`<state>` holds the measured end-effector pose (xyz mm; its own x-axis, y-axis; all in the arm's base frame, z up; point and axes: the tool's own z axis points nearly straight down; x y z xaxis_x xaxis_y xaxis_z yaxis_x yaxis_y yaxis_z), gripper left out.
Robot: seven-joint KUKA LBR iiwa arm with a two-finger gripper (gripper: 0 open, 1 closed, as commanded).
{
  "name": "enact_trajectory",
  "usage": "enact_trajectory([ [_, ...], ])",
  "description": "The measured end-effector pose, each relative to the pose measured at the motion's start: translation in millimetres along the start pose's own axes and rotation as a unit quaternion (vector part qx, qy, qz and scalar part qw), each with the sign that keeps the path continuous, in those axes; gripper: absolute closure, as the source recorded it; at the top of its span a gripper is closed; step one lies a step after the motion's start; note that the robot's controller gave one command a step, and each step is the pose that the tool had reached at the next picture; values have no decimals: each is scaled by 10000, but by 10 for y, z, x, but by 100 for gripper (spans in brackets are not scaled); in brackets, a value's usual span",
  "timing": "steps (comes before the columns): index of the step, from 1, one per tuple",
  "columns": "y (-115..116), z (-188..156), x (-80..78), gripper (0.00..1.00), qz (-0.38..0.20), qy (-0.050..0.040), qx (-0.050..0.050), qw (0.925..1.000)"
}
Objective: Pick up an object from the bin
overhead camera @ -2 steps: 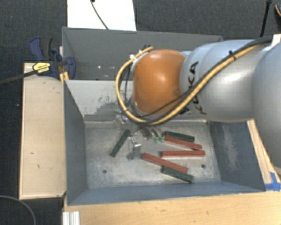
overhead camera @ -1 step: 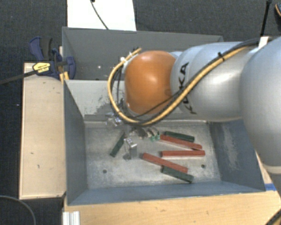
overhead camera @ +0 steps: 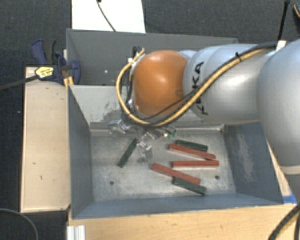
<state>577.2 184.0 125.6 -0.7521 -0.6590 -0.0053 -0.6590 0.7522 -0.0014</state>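
My gripper (overhead camera: 143, 147) hangs low over the bin floor, left of centre, below the orange wrist cover. A dark green flat stick (overhead camera: 126, 152) lies slanted just to its left, close to the fingertips. To the right lie a red-brown stick (overhead camera: 175, 173), another red-brown stick (overhead camera: 194, 163) and a dark green stick (overhead camera: 189, 186) near the front.
Further right in the bin rest one more red-brown stick (overhead camera: 191, 151) and a dark green stick (overhead camera: 192, 145) near the back wall. The arm and its orange cover hang over the back half of the bin.
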Motion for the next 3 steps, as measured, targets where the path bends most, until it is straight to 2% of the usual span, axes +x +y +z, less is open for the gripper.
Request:
enact_trajectory([
  [1,12,538,-59,0,345,10,-6,9994],
  [2,-73,548,-108,100,-1426,2,-10,9898],
  [3,-73,547,-108,100,-1425,3,-10,9898],
])
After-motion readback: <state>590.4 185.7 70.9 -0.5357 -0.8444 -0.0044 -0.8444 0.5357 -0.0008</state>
